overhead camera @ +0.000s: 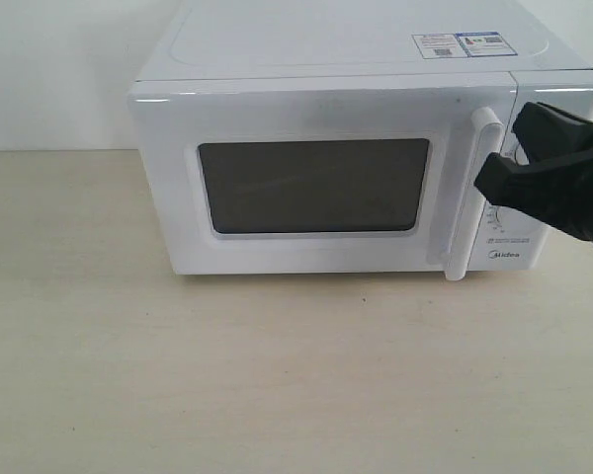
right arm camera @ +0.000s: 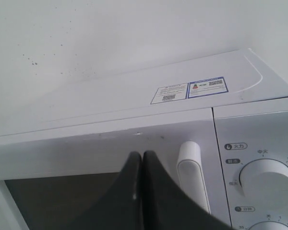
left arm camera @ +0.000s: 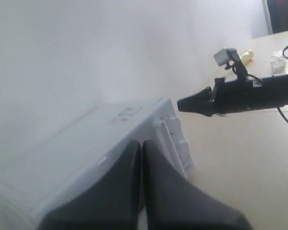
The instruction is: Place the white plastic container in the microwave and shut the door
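Both arms' jaws are pinched shut and empty: left gripper [left arm camera: 141,148] near the microwave [overhead camera: 356,39], right gripper [right arm camera: 142,163] just right of the handle [overhead camera: 467,197] on the closed door [overhead camera: 316,114]. The white plastic container shows nowhere; if it's not inside, opening the door comes next.

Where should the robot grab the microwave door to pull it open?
Probably by the vertical white bar handle at the right edge of the door. Come from the front, one finger on each side. The bar stands out from the flat door, so it is the only part to pinch.
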Tool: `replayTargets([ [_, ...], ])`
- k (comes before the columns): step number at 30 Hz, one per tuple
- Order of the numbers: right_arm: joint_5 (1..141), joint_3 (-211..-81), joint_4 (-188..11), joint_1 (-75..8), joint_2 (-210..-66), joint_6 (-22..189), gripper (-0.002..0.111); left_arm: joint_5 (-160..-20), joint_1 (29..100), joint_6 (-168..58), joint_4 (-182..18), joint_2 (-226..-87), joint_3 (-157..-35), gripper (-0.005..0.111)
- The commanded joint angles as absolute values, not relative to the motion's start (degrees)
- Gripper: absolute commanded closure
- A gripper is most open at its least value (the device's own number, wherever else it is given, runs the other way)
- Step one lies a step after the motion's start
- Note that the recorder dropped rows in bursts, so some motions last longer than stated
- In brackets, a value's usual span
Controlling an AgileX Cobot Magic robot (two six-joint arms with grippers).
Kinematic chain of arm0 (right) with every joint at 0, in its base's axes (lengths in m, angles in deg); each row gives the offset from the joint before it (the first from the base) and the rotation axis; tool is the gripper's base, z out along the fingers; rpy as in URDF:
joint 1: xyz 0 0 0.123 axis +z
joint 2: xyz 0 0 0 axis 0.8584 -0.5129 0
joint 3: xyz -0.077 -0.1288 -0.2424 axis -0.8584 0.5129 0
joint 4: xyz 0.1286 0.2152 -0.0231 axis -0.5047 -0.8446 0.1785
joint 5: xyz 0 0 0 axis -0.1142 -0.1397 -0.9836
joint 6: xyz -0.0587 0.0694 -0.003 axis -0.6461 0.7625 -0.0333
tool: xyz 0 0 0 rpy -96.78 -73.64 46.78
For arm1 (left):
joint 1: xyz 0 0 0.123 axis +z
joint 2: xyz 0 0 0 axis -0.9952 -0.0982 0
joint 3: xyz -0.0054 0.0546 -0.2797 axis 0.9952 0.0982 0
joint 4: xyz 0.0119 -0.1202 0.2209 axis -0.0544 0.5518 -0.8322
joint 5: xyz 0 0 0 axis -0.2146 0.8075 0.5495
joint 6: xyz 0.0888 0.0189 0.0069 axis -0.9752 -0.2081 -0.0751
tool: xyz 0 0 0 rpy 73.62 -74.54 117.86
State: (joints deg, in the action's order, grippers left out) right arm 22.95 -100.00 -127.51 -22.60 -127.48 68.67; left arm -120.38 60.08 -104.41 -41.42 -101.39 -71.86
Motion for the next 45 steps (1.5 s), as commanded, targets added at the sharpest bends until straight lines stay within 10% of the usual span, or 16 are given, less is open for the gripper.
replayTargets([
  [1, 22.57, -99.66, -127.23, -22.55, -127.27, 68.36, 0.108, -121.28, 59.76, -94.49, -47.98, -91.68, -71.6, 0.103],
  [14, 22.56, -99.66, -127.34, -22.55, -127.27, 68.36, 0.108, -132.26, 70.57, -30.23, -91.13, -86.69, -66.81, 0.103],
  [33, 22.96, -99.66, -127.18, -22.55, -127.27, 68.46, 0.108, -99.24, 80.86, -30.75, -84.75, -86.69, -35.36, 0.103],
  [45, 22.96, -99.66, -126.84, -22.55, -127.27, 68.46, 0.108, -110.73, 83.12, -33.8, -83.16, -86.69, -35.36, 0.103],
])
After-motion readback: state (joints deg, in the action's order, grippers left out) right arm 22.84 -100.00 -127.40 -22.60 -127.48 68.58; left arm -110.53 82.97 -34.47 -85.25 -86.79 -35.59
